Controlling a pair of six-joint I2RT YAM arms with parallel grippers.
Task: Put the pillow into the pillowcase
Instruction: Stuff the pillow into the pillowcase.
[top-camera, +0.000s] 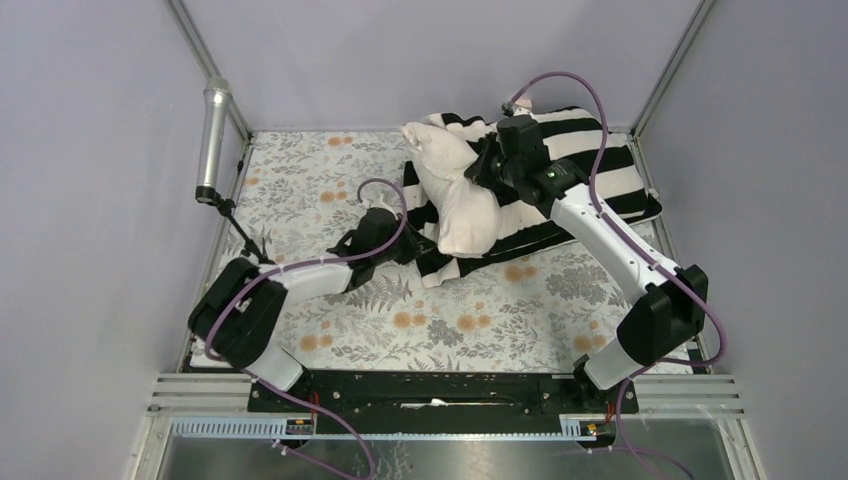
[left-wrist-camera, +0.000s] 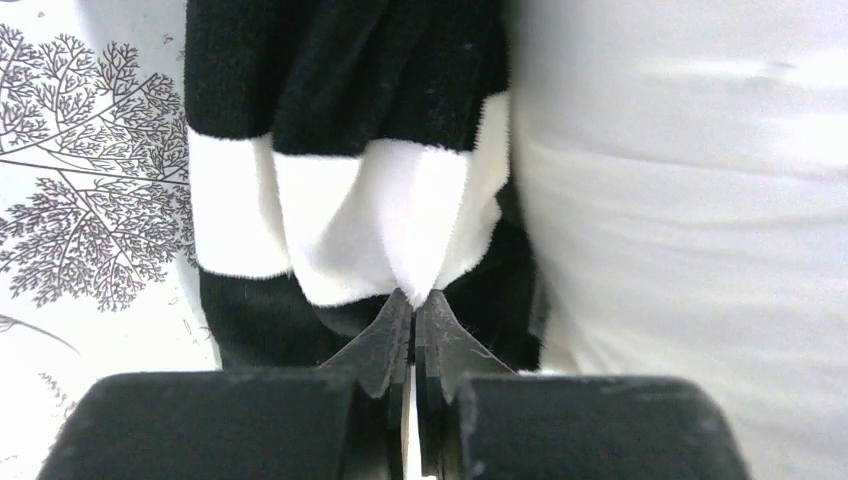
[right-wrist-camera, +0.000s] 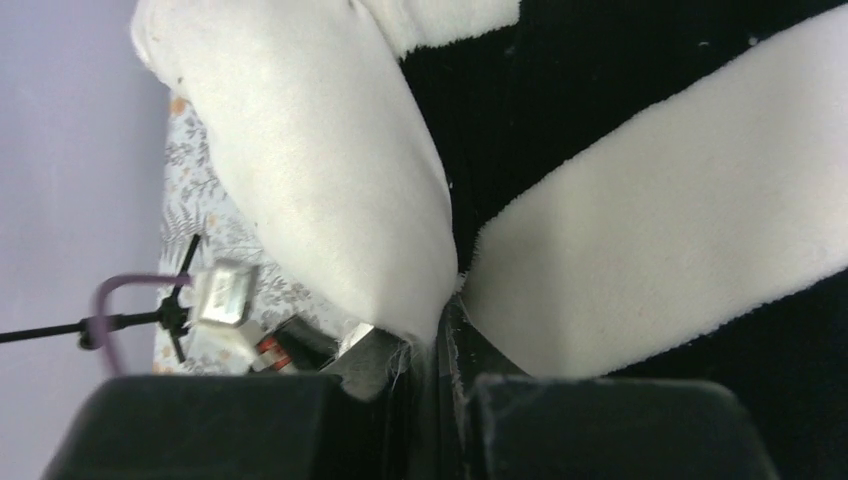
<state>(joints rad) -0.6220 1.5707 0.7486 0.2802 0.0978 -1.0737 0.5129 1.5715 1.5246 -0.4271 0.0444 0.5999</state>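
Where the two arms meet in the upper middle of the overhead view, a large, plump pillow of plain cream fabric (top-camera: 455, 195) is seen lying bunched on a limp fabric pillowcase with wide black and white stripes (top-camera: 625, 170). The pillowcase is spread toward the upper right of the frame, and a striped flap also shows below the pillow. Whether any of the pillow is inside it cannot be told. Both are laid on a white table covering printed with grey leaves and orange flowers (top-camera: 300, 190).

The left gripper (top-camera: 408, 245) is placed at the pillow's lower left edge. In its wrist view, at bottom centre, the left gripper (left-wrist-camera: 412, 305) is clenched on a raised fold of the pillowcase (left-wrist-camera: 350, 220), pinched at a white stripe. The pillow (left-wrist-camera: 680, 200) fills the right half of that view and the table covering (left-wrist-camera: 80, 200) the left edge.

The right gripper (top-camera: 478, 165) is held against the pillow's right side. In its wrist view the right gripper (right-wrist-camera: 445, 320) is closed on cloth where the pillow's tapered end (right-wrist-camera: 330, 180) meets a white stripe of the pillowcase (right-wrist-camera: 650, 250). Which of the two is pinched cannot be told.
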